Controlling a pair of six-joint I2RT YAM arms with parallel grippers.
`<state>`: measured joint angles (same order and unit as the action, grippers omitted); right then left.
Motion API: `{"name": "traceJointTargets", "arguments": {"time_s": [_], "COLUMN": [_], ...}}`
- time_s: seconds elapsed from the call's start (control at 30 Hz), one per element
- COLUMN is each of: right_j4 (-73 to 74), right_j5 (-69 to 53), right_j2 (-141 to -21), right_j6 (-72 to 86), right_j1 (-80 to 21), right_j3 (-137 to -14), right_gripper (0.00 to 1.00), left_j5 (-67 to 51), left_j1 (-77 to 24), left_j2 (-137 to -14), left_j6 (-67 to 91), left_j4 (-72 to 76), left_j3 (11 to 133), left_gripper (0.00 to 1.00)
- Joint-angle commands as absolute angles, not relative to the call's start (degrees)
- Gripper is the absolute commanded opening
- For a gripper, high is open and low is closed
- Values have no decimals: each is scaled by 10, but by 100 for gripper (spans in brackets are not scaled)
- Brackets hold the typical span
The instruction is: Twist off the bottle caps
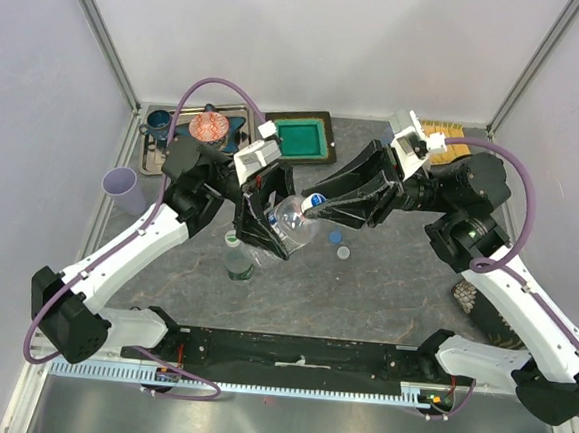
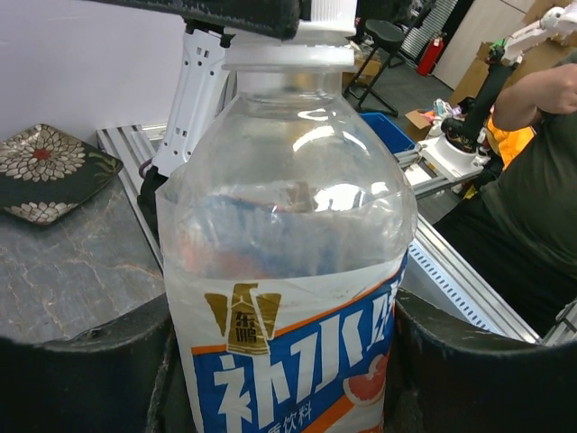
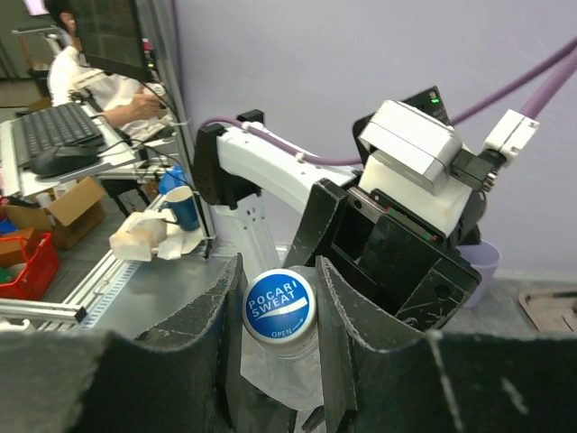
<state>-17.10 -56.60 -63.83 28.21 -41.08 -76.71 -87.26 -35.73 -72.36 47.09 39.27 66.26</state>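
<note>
A clear bottle [image 1: 291, 220] with a blue, white and orange label [image 2: 288, 361] is held tilted above the table. My left gripper [image 1: 271, 231] is shut on its body; its dark fingers [image 2: 81, 379] press both sides of the label. The bottle's blue-and-white cap [image 3: 279, 307] reads POCARI SWEAT. My right gripper [image 1: 317, 203] is shut on that cap, with one finger [image 3: 203, 334] on each side. A green-label bottle [image 1: 236, 256] stands upright on the table below the left gripper. Two loose caps lie on the table, one grey-white [image 1: 334, 236] and one blue [image 1: 343, 252].
A lilac cup [image 1: 123, 189] lies at the left edge. A red-patterned bowl [image 1: 207, 127] and a blue cup [image 1: 159, 121] sit on a metal tray at the back left. A green tray [image 1: 302, 137] and a brush [image 1: 442, 134] are at the back. A patterned dish [image 2: 50, 171] shows in the left wrist view.
</note>
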Motion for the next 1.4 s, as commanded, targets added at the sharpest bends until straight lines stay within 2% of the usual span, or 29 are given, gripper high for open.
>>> {"name": "traceJointTargets", "arguments": {"time_s": [0.0,0.17,0.2,0.27,0.3,0.33,0.4,0.6,1.0,1.2,1.37], "right_j4": [-27,71,76,93,96,100,103,113,137,156,157], "right_j5": [-558,-455,-440,-432,-428,-423,-414,-378,-288,-262,-262], "right_j2": [-618,-616,-619,-624,-628,-630,-633,-640,-657,-675,-681], "right_j6": [239,188,185,179,178,178,177,178,192,196,200], "right_j1": [-429,-428,-429,-429,-429,-429,-429,-430,-428,-429,-429], "right_j3": [-818,-843,-845,-854,-857,-859,-863,-879,-913,-936,-940], "right_gripper": [0,0,9,17,26,31,39,53,74,79,79], "left_j5": [-765,-673,-666,-650,-647,-644,-641,-625,-609,-608,-608], "left_j1": [-330,-330,-330,-330,-330,-330,-330,-330,-330,-330,-331], "left_j2": [-723,-697,-693,-684,-682,-679,-677,-670,-663,-659,-655], "left_j6": [386,266,258,243,237,230,222,188,156,152,150], "left_j4": [232,105,99,83,77,68,58,23,4,4,4], "left_j3": [681,698,696,693,693,693,693,693,688,687,684], "left_gripper": [50,50,50,50,50,50,50,50,51,51,51]}}
